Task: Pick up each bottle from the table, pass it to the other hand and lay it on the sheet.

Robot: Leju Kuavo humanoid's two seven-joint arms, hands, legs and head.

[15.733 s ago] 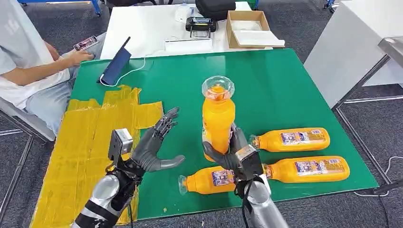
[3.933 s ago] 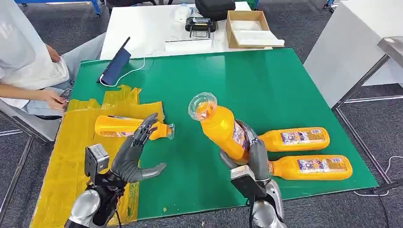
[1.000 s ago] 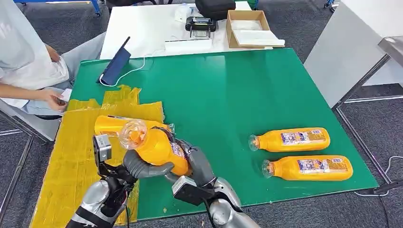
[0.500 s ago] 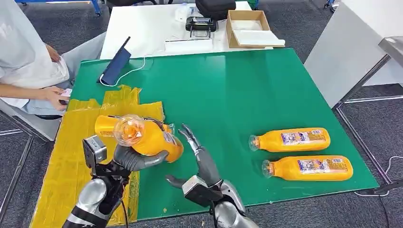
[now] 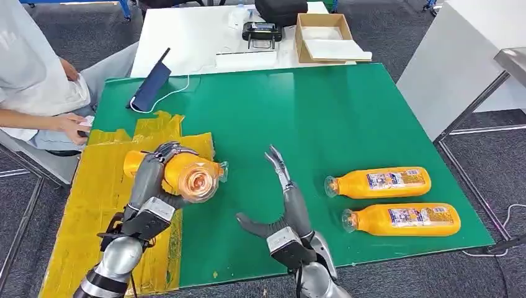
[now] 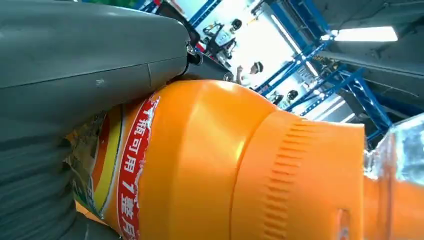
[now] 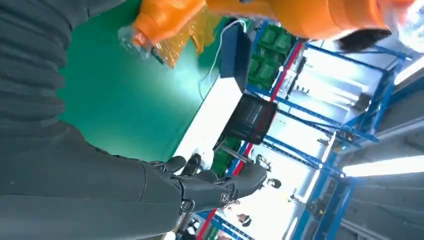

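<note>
The left hand (image 5: 151, 180) grips an orange bottle (image 5: 186, 177) over the yellow sheet (image 5: 102, 192) (clear cap toward the camera), above another bottle (image 5: 138, 162) lying there. The right hand (image 5: 286, 205) hovers with fingers (image 5: 277, 164) spread, holding nothing. Two bottles (image 5: 379, 181) lie on the counter's (image 5: 322, 112) near right.

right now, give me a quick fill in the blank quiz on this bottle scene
1. The left hand holds an orange ____.
2. The right hand holds ____.
3. The number of bottles lying on the bare green table is ____.
4. The sheet under the left hand is coloured ____.

Missing words: bottle; nothing; two; yellow
</note>
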